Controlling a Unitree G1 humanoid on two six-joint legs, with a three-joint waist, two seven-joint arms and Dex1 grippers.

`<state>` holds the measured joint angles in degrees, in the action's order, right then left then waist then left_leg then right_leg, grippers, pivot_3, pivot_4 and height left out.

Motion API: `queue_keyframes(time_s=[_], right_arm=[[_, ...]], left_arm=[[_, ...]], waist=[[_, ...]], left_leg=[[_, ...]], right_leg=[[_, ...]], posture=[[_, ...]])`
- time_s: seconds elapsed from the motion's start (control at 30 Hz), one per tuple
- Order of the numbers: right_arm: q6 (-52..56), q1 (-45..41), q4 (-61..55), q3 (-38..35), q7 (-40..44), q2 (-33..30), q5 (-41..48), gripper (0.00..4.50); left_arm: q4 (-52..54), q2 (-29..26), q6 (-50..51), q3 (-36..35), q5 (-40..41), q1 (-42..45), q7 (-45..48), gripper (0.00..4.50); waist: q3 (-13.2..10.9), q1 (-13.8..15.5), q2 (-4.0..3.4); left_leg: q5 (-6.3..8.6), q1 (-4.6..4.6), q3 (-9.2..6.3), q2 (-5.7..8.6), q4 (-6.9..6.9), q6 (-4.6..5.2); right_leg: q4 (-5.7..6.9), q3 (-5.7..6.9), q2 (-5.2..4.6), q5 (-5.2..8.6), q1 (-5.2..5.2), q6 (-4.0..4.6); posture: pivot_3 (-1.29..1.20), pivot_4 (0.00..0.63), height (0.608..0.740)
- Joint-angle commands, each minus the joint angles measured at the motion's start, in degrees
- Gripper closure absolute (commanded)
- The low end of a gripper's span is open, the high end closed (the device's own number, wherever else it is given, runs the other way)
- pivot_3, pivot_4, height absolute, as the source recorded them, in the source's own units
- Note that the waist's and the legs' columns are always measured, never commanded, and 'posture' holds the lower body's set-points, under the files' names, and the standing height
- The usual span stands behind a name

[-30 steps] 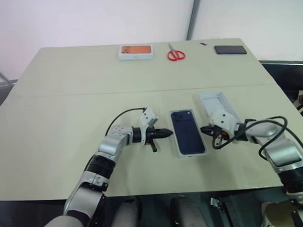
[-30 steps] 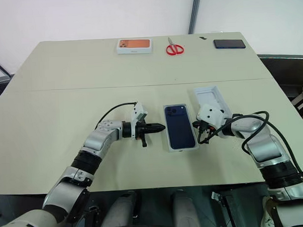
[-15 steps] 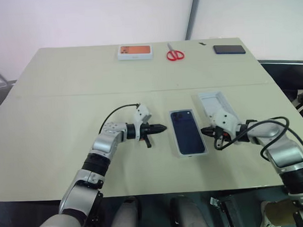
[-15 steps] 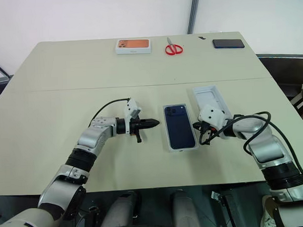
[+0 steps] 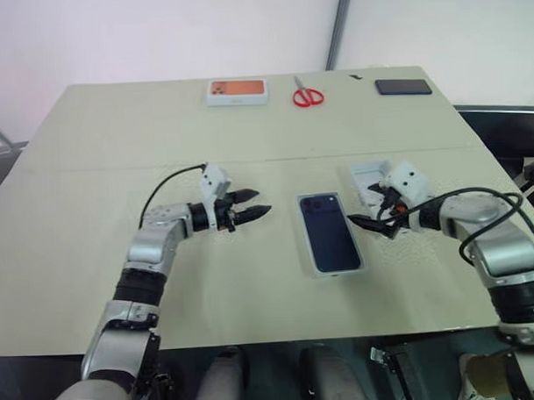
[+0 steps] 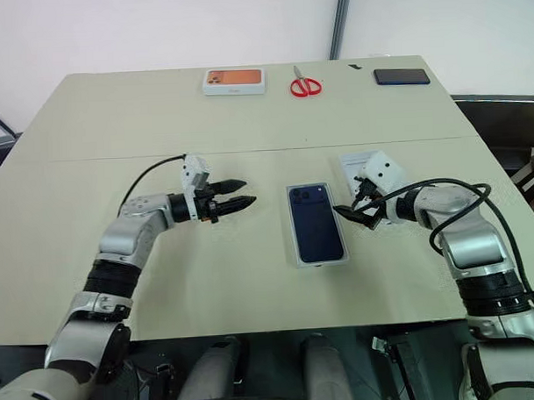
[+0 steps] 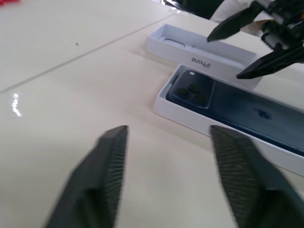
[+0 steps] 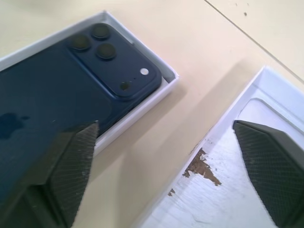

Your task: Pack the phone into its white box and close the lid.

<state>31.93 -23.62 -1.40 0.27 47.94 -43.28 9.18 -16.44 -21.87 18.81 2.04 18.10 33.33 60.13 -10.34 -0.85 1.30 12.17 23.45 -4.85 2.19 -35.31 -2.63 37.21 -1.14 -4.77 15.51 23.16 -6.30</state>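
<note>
Now the phone (image 5: 329,232) lies back-up inside the white box (image 5: 335,270), its camera cluster at the far corner, near the middle of the tan table (image 5: 91,197). It sits flush in the shallow tray, whose thin white rim shows all round it. Just beside the tray on the robot's right lies the lid (image 5: 368,177), hollow side up and not yet on the box; a scuffed brown patch marks its edge in the right wrist view, and small lettering runs along its side wall in the left wrist view.

Out to the left of the tray, the left gripper (image 5: 253,213) hangs above bare tabletop, well apart from the box, pointing level towards it. Its two black fingers (image 7: 107,161) are spread wide with nothing between them.

On the other side, the right gripper (image 5: 366,223) tilts downward over the gap between tray and lid. Its fingers (image 8: 71,156) are likewise parted and empty, one tip near the phone's edge, the other over the lid; whether either tip touches anything cannot be told.

Along the far edge of the table rest a white box with an orange picture (image 5: 239,91), red-handled scissors (image 5: 309,95) and a black phone-like slab (image 5: 403,86), all well apart from the arms.
</note>
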Motion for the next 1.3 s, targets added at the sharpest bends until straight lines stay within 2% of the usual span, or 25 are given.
queue_keyframes(time_s=[0.03, 0.2, 0.57, 0.7, 1.1, 1.3], right_arm=[[2.01, -0.44, -0.70, -2.73, -3.13, -0.42, -0.27, 0.00], [9.05, 0.10, -5.17, -1.38, -4.29, -0.42, 0.94, 0.00], [22.88, -2.45, -8.52, 2.55, -8.80, -1.39, -1.31, 0.00], [29.99, -3.70, -10.37, 2.00, -10.20, 0.43, 0.65, 0.00], [48.31, -12.66, -10.08, 0.39, -14.34, 2.26, 3.87, 0.00], [48.22, -13.65, -8.50, 3.51, -15.23, 1.89, 3.95, 0.00]], left_arm=[[4.90, -2.68, 0.13, -1.95, 2.55, -2.52, 2.28, 0.06], [8.50, -6.60, -1.90, -2.38, 2.90, -6.90, 4.56, 0.06], [14.22, -9.24, -7.04, -3.03, 6.15, -13.29, 9.59, 0.06], [16.30, -10.55, -7.84, -3.14, 6.98, -14.63, 11.30, 0.06], [15.58, -9.50, -11.48, -1.16, 5.99, -14.94, 10.34, 0.06], [15.19, -8.69, -13.34, -0.46, 5.55, -15.46, 10.07, 0.06]], waist=[[0.00, 0.05, 0.00], [0.00, 0.09, -0.01], [0.00, -0.18, -0.03], [0.00, 0.05, -0.03], [-0.01, 0.06, -0.05], [-0.01, 0.03, -0.05]], left_leg=[[0.00, 0.00, 0.00, 0.00, 0.00, 0.00], [0.00, 0.00, 0.00, -0.03, 0.00, 0.00], [0.01, 0.00, 0.00, -0.06, 0.02, 0.02], [0.01, 0.00, -0.01, -0.14, 0.05, 0.01], [0.02, 0.01, 0.01, -0.11, 0.04, 0.04], [0.02, 0.01, 0.03, -0.09, 0.04, 0.05]], right_leg=[[0.00, -0.01, 0.00, 0.00, 0.00, 0.00], [-0.01, -0.02, -0.01, 0.00, -0.01, 0.01], [-0.01, -0.04, -0.01, 0.00, 0.02, 0.02], [-0.01, -0.05, 0.00, 0.01, 0.05, 0.03], [-0.02, -0.05, -0.03, 0.00, 0.04, 0.02], [-0.02, -0.05, -0.02, 0.00, 0.04, 0.03]], posture=[[0.00, 0.150, 0.740], [0.00, 0.150, 0.740], [0.00, 0.150, 0.740], [0.00, 0.150, 0.740], [0.00, 0.150, 0.740], [0.00, 0.150, 0.740]])
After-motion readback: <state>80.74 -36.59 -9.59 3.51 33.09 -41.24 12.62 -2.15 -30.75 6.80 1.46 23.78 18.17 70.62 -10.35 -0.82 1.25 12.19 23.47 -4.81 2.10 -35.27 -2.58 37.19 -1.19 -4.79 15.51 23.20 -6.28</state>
